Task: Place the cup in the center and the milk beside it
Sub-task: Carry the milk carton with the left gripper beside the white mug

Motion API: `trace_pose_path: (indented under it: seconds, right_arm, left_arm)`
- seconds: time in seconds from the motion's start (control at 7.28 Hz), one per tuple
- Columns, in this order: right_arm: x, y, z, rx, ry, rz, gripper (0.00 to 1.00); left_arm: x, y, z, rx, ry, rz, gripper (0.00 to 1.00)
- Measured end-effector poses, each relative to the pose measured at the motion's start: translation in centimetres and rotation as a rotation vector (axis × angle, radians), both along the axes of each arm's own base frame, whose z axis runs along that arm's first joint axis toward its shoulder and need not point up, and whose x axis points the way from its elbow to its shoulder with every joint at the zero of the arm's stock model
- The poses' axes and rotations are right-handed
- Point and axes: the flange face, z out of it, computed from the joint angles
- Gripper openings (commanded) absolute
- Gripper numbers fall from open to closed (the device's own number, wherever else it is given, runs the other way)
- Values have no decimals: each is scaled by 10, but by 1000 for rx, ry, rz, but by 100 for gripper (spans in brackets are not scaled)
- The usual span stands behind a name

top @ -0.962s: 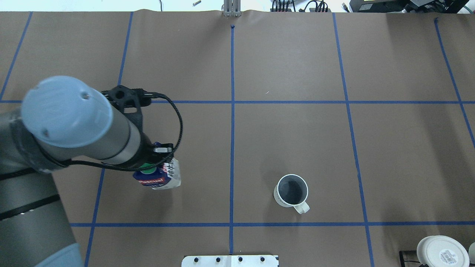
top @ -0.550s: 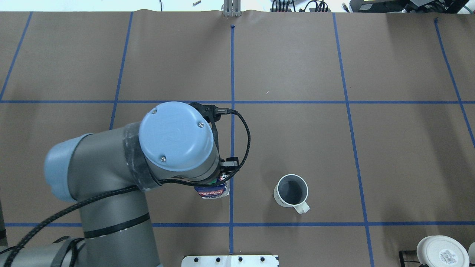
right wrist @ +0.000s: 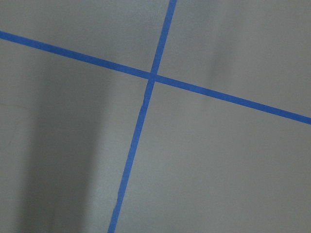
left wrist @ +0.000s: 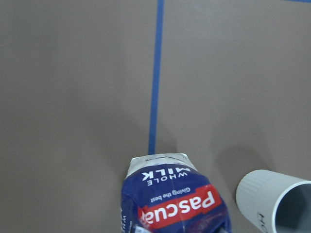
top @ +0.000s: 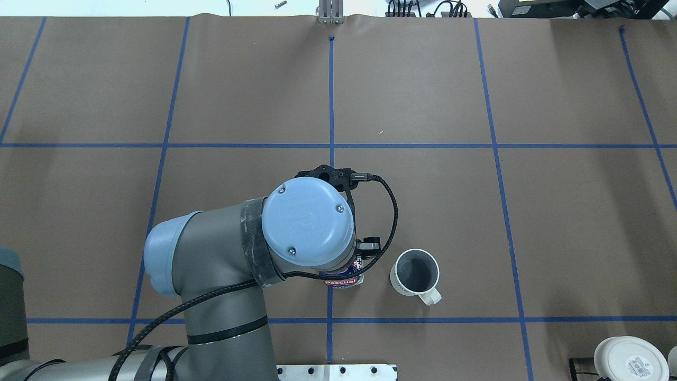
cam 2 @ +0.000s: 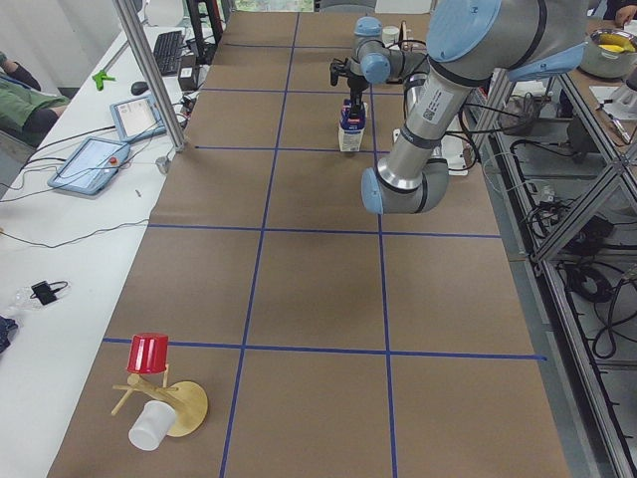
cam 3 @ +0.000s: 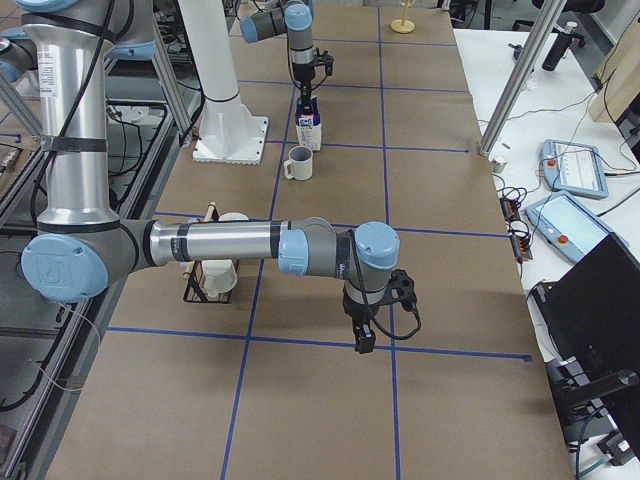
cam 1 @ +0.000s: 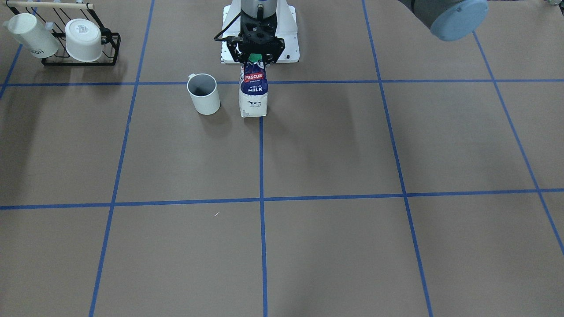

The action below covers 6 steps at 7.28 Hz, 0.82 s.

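The milk [cam 1: 253,92] is a blue and white carton, upright on the centre blue line. My left gripper [cam 1: 255,56] is shut on its top by the green cap. I cannot tell whether its base touches the paper. The milk shows partly under the wrist in the overhead view [top: 344,280] and in the left wrist view [left wrist: 177,204]. The cup [cam 1: 203,93] is a white mug with dark lettering, upright close beside the milk, also seen from overhead [top: 415,272]. They do not touch. My right gripper [cam 3: 362,345] hangs over a tape crossing far from both; I cannot tell if it is open.
A black wire rack [cam 1: 112,48] with two white cups stands near the robot's right side. The white base plate [cam 1: 288,50] is just behind the milk. A wooden stand with a red cup [cam 2: 147,354] is at the table's left end.
My left arm has carried the milk to the right in the overhead view, from the left cell to the centre line beside the cup. The cup has not moved.
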Motion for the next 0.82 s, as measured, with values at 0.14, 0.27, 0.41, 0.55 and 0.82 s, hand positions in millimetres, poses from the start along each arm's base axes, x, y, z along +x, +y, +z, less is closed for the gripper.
trace_pose_path:
  seconds: [0.14,0.27,0.41,0.55,0.82]
  right_arm:
    - [0,0,0,0,0,0,100]
    - [0,-1,0,-1,-1,0,100]
    - [0,-1,-1,0,-1,1,100]
    - [0,-1,-1,1,-1,2,100]
    - [0,-4,-4,-6,-1,18,100]
  left_arm:
    - [3,0,-2,2,6,1,92]
    - [6,0,-2,4,5,3,99]
    - [9,-1,-1,5,1,5,99]
    - [6,0,-3,9,7,8,99]
    - [-24,3,-22,18,71,21,99]
